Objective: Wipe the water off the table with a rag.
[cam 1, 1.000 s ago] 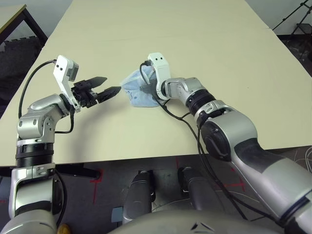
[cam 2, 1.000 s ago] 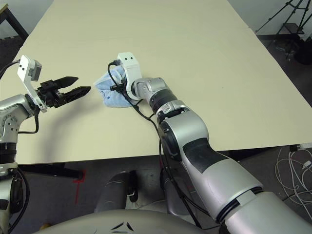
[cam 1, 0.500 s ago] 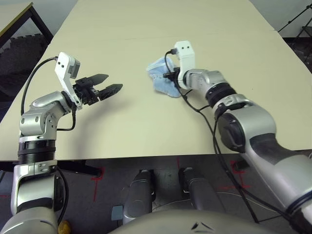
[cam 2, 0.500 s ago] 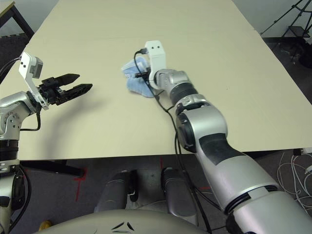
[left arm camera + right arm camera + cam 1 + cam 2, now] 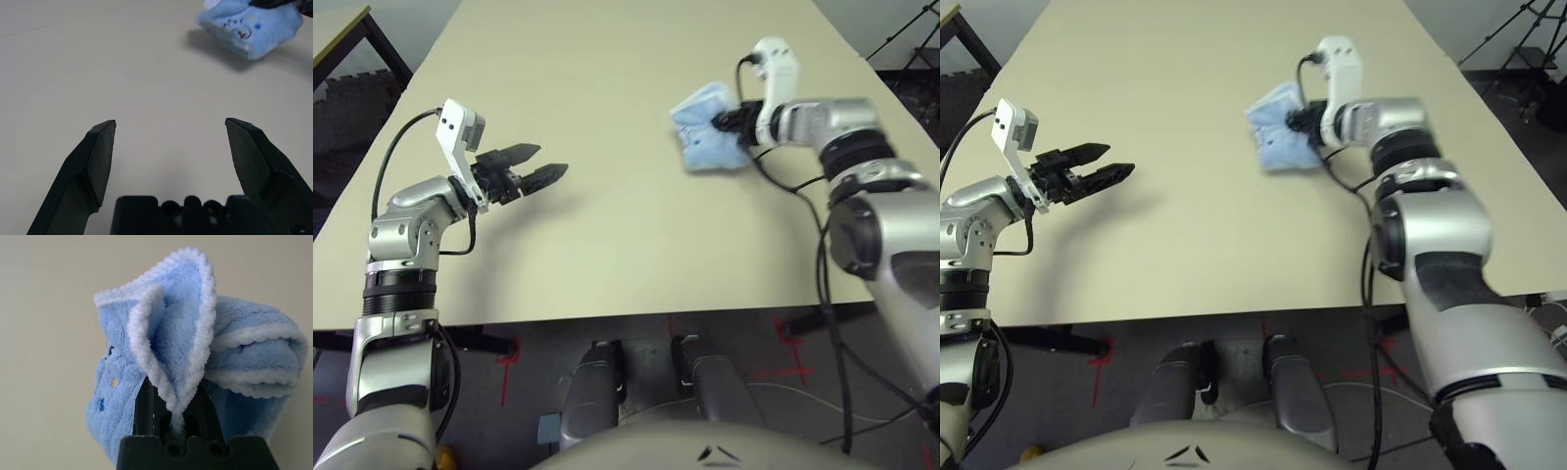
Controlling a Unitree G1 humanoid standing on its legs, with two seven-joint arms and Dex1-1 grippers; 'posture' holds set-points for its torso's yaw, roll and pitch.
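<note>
Rag [image 5: 707, 127] in right tool [image 5: 736, 119], well in from table [image 5: 578, 245] edge nearer robot

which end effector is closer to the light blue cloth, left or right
Right: the right end effector is clamped on the light blue cloth; the left end effector hangs open, well off to its left.

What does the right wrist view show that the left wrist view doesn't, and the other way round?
Only the right wrist view: the rag's little orange mark.
Only the left wrist view: the left tool, open wide, and the rag's shadow.
Both: the right tool, the blue rag and the pale table.
</note>
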